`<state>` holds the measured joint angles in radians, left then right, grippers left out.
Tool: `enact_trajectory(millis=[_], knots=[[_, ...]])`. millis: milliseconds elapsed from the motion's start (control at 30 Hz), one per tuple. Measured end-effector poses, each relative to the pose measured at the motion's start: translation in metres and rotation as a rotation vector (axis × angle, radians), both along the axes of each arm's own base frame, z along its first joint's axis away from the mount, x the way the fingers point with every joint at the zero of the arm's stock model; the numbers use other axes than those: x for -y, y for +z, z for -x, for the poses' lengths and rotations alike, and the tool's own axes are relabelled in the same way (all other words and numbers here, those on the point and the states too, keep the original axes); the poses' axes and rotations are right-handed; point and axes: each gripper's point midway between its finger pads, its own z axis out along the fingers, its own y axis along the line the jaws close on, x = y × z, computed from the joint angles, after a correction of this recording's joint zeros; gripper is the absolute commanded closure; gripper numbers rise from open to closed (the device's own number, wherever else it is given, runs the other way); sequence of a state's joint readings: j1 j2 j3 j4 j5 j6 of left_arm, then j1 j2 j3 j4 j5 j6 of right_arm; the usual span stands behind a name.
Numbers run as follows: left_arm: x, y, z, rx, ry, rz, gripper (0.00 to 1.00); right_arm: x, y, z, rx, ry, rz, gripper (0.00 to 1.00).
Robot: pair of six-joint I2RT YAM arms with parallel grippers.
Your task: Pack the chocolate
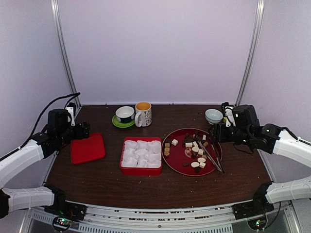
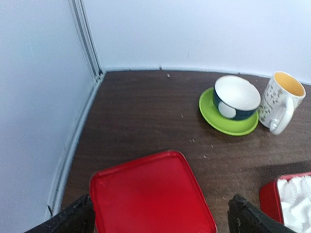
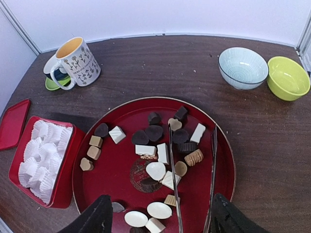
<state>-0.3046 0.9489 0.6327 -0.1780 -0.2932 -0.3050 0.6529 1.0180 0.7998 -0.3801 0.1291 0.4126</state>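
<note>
Presently: chocolate (image 3: 156,170), loose pieces on round red tray (image 3: 121,116), directly beneath right hand (image 3: 163,213), fingers spread, empty. Metal tongs (image 3: 174,184) lie among them, long axis running away from that hand. Left hand (image 2: 160,213), likewise open, hovers over red lid (image 2: 150,194), well apart; right arm nearer.

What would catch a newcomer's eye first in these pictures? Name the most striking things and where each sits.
The round red tray right of centre stands out, strewn with dark, tan and cream chocolate, with metal tongs lying on its right side. Left of it sits a red box full of white paper cups, and a flat red lid lies further left.
</note>
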Motion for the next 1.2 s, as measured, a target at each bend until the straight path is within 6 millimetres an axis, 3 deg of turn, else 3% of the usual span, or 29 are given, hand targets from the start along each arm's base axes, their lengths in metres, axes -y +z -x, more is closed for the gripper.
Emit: enact_trajectory(millis=[200, 433, 567, 633, 733, 867, 933, 1200], knots=[[-0.021, 0.013, -0.016, 0.137, 0.059, -0.148, 0.02, 0.006, -0.011, 0.008, -0.044, 0.005, 0.042, 0.27], [-0.063, -0.015, -0.026, 0.152, 0.146, -0.263, 0.02, 0.007, -0.015, 0.014, -0.057, 0.019, 0.036, 0.26], [-0.078, -0.019, -0.032, 0.173, 0.179, -0.278, 0.02, 0.005, -0.024, 0.013, -0.083, 0.025, 0.043, 0.21], [-0.081, -0.020, -0.035, 0.183, 0.186, -0.280, 0.02, 0.003, -0.032, 0.013, -0.107, 0.027, 0.053, 0.12], [-0.081, -0.024, -0.039, 0.191, 0.182, -0.285, 0.02, 0.001, -0.052, 0.012, -0.165, 0.029, 0.088, 0.07], [-0.082, -0.037, -0.041, 0.184, 0.177, -0.303, 0.02, 0.003, -0.090, 0.011, -0.278, 0.018, 0.183, 0.07], [-0.082, -0.042, -0.042, 0.182, 0.173, -0.314, 0.02, 0.004, -0.101, 0.009, -0.316, 0.007, 0.224, 0.11], [-0.080, -0.027, -0.045, 0.270, 0.162, -0.322, 0.02, 0.005, -0.125, -0.010, -0.382, -0.063, 0.323, 0.13]])
